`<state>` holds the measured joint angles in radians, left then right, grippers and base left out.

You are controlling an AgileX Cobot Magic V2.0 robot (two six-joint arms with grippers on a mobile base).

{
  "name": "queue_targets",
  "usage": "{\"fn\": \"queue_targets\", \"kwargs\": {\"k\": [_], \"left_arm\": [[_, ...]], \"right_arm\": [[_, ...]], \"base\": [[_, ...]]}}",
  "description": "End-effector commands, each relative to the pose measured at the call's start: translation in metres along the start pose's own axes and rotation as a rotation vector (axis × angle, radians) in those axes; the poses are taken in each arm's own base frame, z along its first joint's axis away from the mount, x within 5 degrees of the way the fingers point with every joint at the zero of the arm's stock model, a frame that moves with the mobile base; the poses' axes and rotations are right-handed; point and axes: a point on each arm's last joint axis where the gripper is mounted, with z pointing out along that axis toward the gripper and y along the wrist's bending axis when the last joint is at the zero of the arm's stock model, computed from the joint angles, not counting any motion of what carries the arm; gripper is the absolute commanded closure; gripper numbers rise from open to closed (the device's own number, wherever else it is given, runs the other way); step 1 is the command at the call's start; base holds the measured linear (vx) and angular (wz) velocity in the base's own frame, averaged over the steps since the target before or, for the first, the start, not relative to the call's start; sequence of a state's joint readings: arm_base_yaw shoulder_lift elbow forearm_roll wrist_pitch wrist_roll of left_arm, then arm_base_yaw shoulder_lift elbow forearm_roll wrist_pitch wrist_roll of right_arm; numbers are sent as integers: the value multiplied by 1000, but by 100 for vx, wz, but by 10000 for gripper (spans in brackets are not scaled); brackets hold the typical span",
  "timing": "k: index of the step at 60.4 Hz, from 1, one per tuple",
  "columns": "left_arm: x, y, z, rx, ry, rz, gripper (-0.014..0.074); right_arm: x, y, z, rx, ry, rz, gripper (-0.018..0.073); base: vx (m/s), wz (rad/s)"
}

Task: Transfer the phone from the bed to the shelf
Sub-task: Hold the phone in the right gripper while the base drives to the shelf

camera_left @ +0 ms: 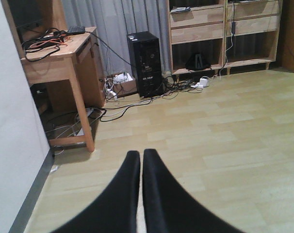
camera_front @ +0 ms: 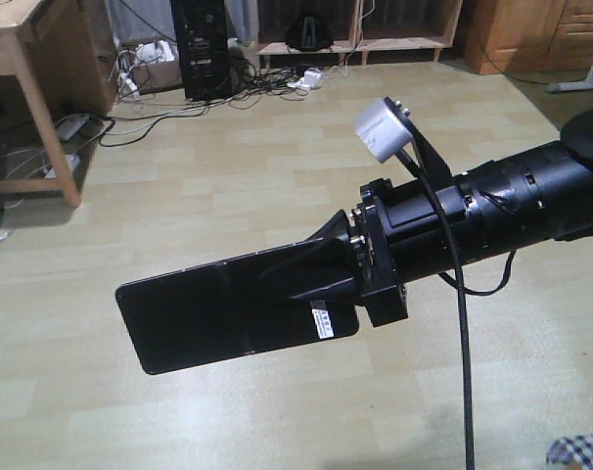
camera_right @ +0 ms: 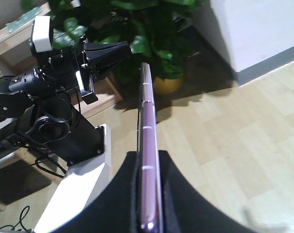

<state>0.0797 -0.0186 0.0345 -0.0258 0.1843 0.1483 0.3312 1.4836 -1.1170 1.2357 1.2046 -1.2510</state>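
Note:
The phone [camera_front: 199, 318] is a glossy black slab with a white sticker near my right gripper [camera_front: 277, 272], which is shut on one end and holds it in the air over the floor. In the right wrist view the phone [camera_right: 146, 111] shows edge-on with a pinkish rim, clamped between the black fingers [camera_right: 178, 194]. My left gripper [camera_left: 139, 155] is shut with nothing in it. The pale wooden shelf [camera_left: 220, 34] stands against the far wall [camera_front: 355, 44]. Only a checked corner of the bed [camera_front: 580, 452] shows at the bottom right.
A wooden desk [camera_left: 59, 58] stands at the left with cables under it. A black computer tower [camera_left: 146, 63] and power strips [camera_front: 306, 78] sit on the floor by the shelf. A potted plant [camera_right: 152, 29] and a white wall [camera_right: 253, 34] lie behind the left arm [camera_right: 64, 73].

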Motion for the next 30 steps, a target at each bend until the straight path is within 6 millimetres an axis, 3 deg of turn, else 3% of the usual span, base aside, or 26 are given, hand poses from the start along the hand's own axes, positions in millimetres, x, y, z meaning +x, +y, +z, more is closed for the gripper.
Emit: {"fn": "queue_targets", "kwargs": {"k": [1, 30], "left_arm": [[-14, 2, -3, -11, -102, -15, 595], [-14, 2, -3, -11, -102, -15, 595]], "right_arm": [[-15, 22, -10, -91, -79, -39, 561], [-15, 22, -10, -91, -79, -39, 561]], "base": [[43, -11], [41, -18]]}}
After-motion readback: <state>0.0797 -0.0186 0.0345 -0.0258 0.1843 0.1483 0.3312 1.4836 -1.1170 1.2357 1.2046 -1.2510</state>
